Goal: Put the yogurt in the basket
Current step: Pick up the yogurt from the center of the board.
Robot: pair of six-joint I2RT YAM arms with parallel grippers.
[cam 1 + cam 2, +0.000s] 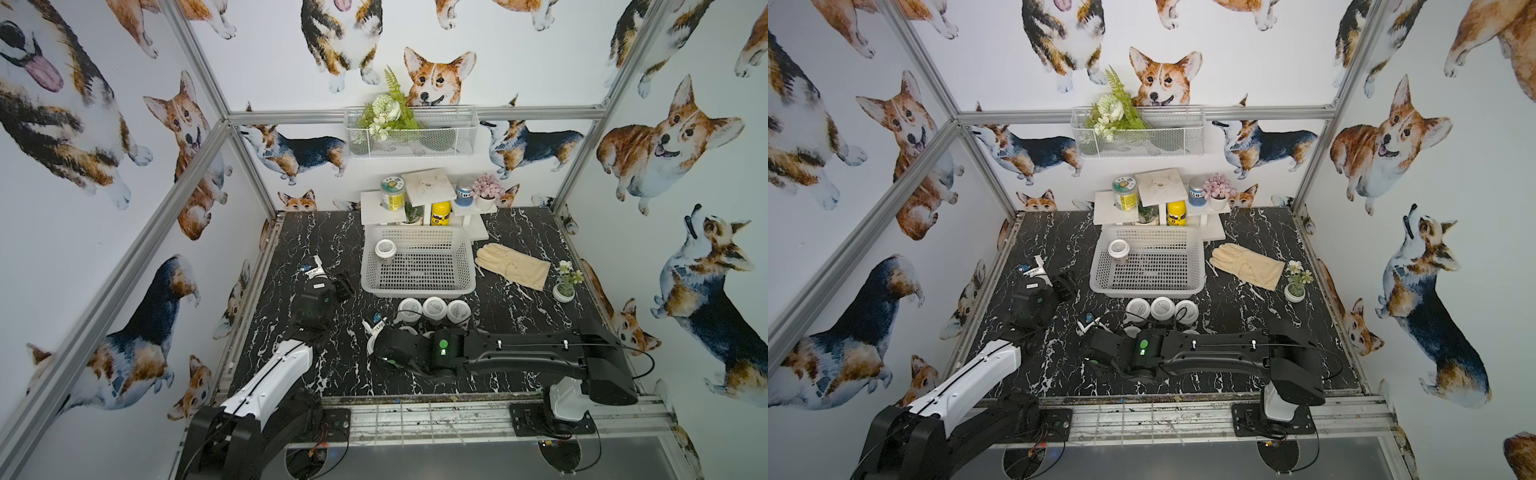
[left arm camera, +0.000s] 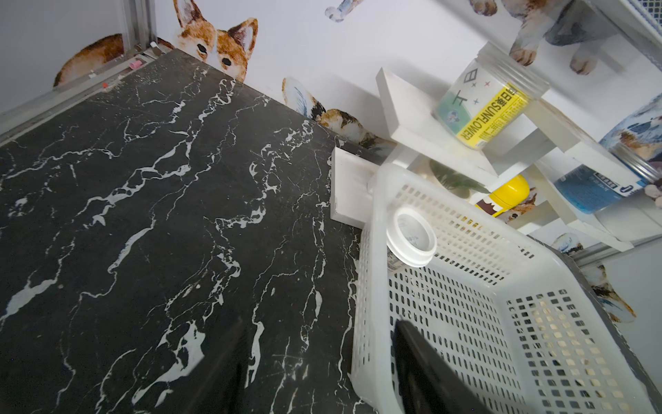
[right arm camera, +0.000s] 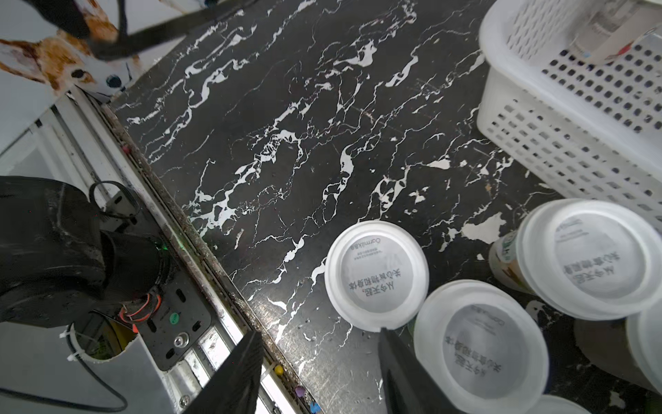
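The white slotted basket [image 1: 419, 289] [image 1: 1148, 289] [image 2: 369, 304] [image 3: 537, 118] stands mid-table. One yogurt cup [image 1: 384, 248] [image 1: 1118, 248] [image 2: 412, 236] stands in its far left corner. Three more yogurt cups [image 1: 434, 306] [image 1: 1163, 307] stand in a row before the basket, and others are partly hidden under my right arm [image 1: 519, 353]. My left gripper [image 1: 344, 286] [image 2: 320, 324] is open at the basket's near left corner, both fingers outside it, holding nothing. My right gripper [image 3: 320, 331] is open over bare table, one finger beside a cup lid [image 3: 376, 274].
A cream glove [image 1: 513, 262] and a small potted plant [image 1: 565, 286] lie right of the basket. A white stepped shelf [image 1: 428, 187] with a labelled jar, a yellow bottle and a blue can stands right behind it. The metal front rail [image 3: 200, 251] runs near my right gripper.
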